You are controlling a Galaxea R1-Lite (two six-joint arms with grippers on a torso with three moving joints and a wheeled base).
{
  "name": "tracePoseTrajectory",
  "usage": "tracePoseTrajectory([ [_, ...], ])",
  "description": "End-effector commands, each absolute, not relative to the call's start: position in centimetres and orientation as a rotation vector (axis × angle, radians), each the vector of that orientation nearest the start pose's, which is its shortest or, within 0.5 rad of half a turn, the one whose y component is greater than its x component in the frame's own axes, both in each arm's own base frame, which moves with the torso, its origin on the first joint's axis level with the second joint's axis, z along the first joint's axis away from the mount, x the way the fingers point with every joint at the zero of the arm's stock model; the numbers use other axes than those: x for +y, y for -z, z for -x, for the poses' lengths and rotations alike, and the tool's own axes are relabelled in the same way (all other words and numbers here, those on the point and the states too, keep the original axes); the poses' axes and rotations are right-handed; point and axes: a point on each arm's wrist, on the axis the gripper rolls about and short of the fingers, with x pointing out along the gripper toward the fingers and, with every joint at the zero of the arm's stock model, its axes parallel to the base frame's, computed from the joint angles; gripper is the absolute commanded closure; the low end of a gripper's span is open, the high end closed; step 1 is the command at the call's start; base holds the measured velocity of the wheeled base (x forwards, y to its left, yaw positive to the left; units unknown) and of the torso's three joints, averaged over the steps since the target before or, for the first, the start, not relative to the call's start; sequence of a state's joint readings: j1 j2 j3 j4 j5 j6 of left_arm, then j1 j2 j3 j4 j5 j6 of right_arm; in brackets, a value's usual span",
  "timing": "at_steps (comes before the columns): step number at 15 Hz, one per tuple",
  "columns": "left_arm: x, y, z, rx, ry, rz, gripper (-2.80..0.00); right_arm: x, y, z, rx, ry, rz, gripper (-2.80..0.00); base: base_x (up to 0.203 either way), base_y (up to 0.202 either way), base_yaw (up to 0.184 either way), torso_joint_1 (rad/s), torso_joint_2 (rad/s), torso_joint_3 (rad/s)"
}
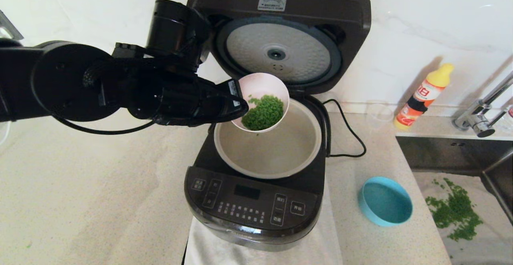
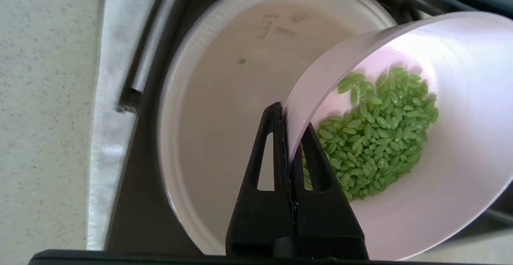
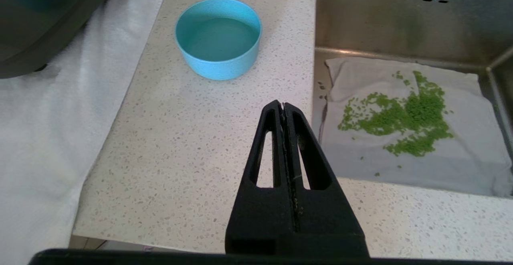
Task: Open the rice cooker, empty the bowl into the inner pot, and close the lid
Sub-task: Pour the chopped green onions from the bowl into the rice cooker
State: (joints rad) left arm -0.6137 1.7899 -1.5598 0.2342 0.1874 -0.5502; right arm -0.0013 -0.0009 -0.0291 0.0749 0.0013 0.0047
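Note:
The black rice cooker [image 1: 252,205] stands open in the middle, its lid [image 1: 280,36] raised with the dimpled silver plate facing me. The off-white inner pot [image 1: 272,152] sits inside, nearly bare; it also shows in the left wrist view [image 2: 224,108]. My left gripper [image 1: 239,104] is shut on the rim of a pale pink bowl [image 1: 276,84], also in its wrist view [image 2: 461,185], holding it tilted over the pot's far left side. Green grains [image 2: 376,132] are heaped at the bowl's lower side. One grain lies in the pot below the bowl. My right gripper [image 3: 283,106] is shut and empty above the counter.
A blue bowl [image 1: 385,201] stands on the counter right of the cooker. A sink [image 1: 453,156] at the right holds a cloth with scattered green grains [image 1: 455,209]. A yellow bottle [image 1: 425,96] and a tap [image 1: 481,112] stand behind. A white towel [image 1: 320,241] lies under the cooker.

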Motion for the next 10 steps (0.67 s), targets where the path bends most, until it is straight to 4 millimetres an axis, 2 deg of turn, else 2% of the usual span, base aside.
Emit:
tracePoseTrajectory([
  [1, -18.7, -28.5, -27.2, 0.504, 0.291, 0.368, 0.0, 0.0, -7.6, 2.5, 0.046, 0.0, -0.005, 0.0, 0.0, 0.0, 0.0, 0.0, 0.0, 0.0],
  [7, -19.2, -27.5, -27.0, 0.424, 0.303, 0.376, 0.0, 0.0, -7.6, 2.5, 0.046, 0.0, -0.005, 0.0, 0.0, 0.0, 0.0, 0.0, 0.0, 0.0],
  [10, -19.8, -25.5, -27.1, 0.345, 0.34, 0.309, 0.0, 0.0, -7.6, 2.5, 0.046, 0.0, -0.005, 0.0, 0.0, 0.0, 0.0, 0.0, 0.0, 0.0],
])
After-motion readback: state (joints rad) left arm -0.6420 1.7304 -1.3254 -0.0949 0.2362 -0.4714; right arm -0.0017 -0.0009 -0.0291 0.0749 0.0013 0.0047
